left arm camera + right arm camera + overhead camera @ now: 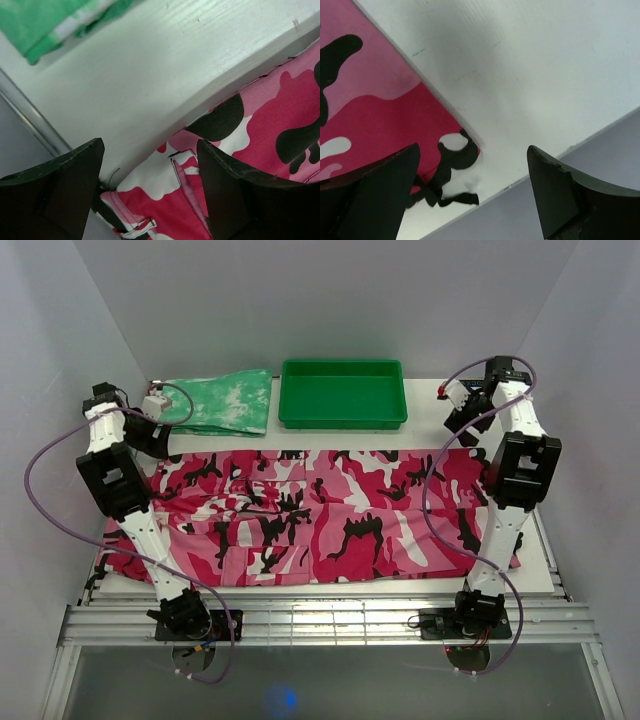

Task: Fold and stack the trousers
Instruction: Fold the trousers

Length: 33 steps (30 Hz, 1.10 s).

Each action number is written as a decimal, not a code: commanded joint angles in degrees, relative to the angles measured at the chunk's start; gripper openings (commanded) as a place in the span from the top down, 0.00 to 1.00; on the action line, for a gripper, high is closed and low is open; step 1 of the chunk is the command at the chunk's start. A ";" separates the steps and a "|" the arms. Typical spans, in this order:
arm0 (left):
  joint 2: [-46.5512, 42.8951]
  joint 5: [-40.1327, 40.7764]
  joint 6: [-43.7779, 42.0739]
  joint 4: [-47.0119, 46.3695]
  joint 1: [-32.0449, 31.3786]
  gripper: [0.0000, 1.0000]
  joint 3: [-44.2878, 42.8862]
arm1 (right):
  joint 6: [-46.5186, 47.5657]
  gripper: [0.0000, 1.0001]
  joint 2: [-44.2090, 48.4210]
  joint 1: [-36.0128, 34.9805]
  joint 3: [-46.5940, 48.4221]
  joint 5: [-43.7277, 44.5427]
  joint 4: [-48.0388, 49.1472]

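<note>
Looking down from above, the trousers [320, 515] lie spread across the middle of the bench [430, 438], reaching from its left edge to its right edge, wrinkled left of centre. A green tray [343, 423] sits at the far edge and a folded cloth [220, 405] at the far left corner. The left gripper [152, 430] hangs by the trousers' far left corner and the right gripper [462, 412] by their far right corner. Both arms hide parts of the cloth's ends.

From the left wrist, the fingers [65, 190] stand wide apart and empty above a seamed corner.

From the right wrist, the fingers [555, 190] are likewise spread wide, holding nothing, over a hem corner with black patches [450, 195]. The cloth looks light, soft and limp, likely to sag, so the stitched corners seem the firmest hold. How high the fingertips stand above the bench cannot be judged.
</note>
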State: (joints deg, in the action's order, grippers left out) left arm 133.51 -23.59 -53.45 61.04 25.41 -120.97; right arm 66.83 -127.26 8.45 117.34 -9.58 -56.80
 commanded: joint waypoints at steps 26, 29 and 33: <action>3.15 2.76 -17.04 2.42 -0.45 0.28 7.41 | 18.51 0.87 -10.37 -0.98 -3.44 8.44 -8.33; 3.25 2.76 -16.86 2.60 -0.97 0.57 7.50 | 18.78 0.92 -10.02 -0.89 -1.77 9.06 -7.72; 2.10 0.05 -14.94 2.60 -1.85 0.90 5.14 | 18.17 0.92 -9.58 -0.19 4.98 7.30 -7.36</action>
State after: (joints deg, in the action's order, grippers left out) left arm 134.32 -23.46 -67.83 65.23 24.14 -114.59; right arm 83.77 -135.81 6.66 117.08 -4.32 -64.31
